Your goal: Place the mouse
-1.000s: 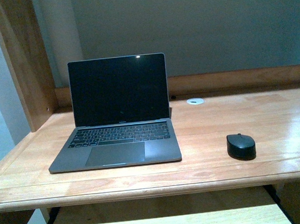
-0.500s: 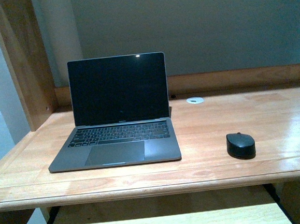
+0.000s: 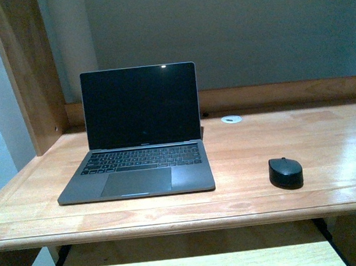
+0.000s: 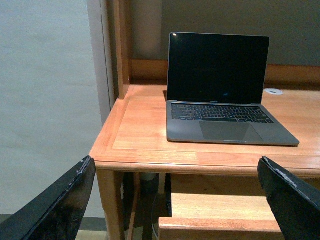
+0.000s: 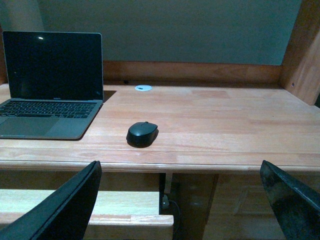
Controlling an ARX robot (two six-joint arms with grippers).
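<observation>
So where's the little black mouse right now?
In the front view, the mouse sits on the wooden desk near its front edge, to the right of the open laptop, with nothing touching it.

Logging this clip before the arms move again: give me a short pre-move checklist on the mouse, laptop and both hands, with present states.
1. Mouse lies flat on the desk, right of the laptop, apart from it: ok.
2. Mouse free of any grip: ok.
3. Right hand open, fingers spread, nothing between them, short of the desk edge: ok.
4. Left hand open and empty, facing the laptop: ok.
5. Bare desk between mouse and front edge: ok.
6. Whether the mouse sits at its intended spot: cannot tell.
</observation>
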